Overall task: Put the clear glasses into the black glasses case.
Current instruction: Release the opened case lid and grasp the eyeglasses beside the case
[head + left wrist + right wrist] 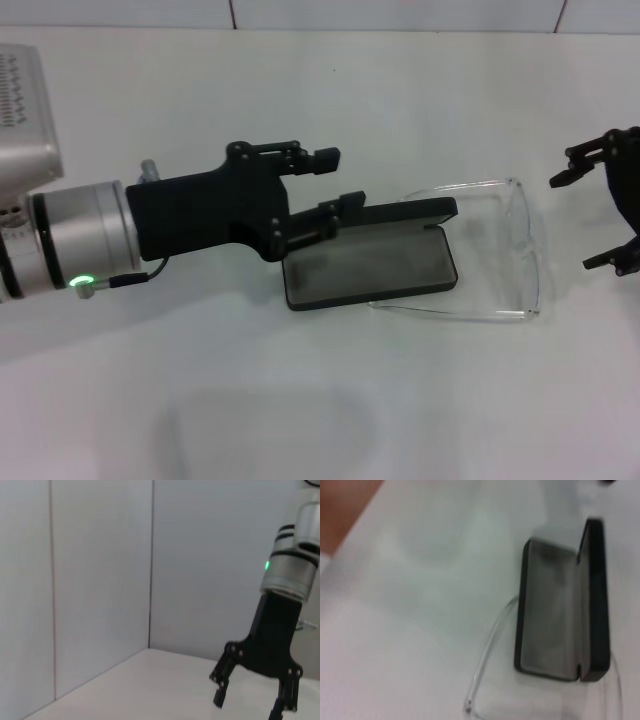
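While the black glasses case (370, 268) lies open mid-tabletop with its lid raised, the clear glasses (505, 250) wrap around its right end, arms running along both sides. The left gripper (335, 178) reaches over the lid's left end; its jaws do not pinch the lid. The right gripper (590, 220) hovers near the right edge, jaws spread. A slip could drop the lid or shove case and glasses.

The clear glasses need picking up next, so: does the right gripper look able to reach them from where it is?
Probably yes: the right gripper hangs open beside the clear glasses, nothing between them.
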Available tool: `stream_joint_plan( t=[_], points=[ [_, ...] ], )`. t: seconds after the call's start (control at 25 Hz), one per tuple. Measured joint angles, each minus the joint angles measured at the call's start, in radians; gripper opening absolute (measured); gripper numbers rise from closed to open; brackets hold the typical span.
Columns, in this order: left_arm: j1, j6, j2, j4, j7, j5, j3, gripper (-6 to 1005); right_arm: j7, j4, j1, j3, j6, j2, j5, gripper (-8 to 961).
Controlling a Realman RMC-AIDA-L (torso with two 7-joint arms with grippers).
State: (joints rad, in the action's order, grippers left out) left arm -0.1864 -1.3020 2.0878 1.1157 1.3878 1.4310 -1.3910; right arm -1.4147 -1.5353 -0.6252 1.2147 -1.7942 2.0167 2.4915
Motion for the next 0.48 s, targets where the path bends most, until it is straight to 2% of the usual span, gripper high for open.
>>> stream_joint_plan(
  t=[0.24, 0.32, 0.36, 0.48],
  points=[
    [-0.016, -0.028, 0.000, -0.070, -0.006, -0.034, 0.057, 515, -0.037, 0.010, -0.043, 0.154, 0.063, 0.002, 0.092, 838],
    [-0.024, -0.032, 0.000, -0.090, -0.006, -0.036, 0.071, 515, -0.037, 0.012, -0.045, 0.174, 0.069, 0.004, 0.099, 836],
    [-0.029, -0.035, 0.000, -0.103, -0.007, -0.036, 0.080, 515, -0.037, 0.012, -0.049, 0.231, 0.097, 0.005, 0.107, 834],
    [-0.037, -0.038, -0.001, -0.128, -0.009, -0.036, 0.099, 515, -0.034, 0.012, -0.054, 0.277, 0.110, 0.003, 0.108, 830]
  ],
)
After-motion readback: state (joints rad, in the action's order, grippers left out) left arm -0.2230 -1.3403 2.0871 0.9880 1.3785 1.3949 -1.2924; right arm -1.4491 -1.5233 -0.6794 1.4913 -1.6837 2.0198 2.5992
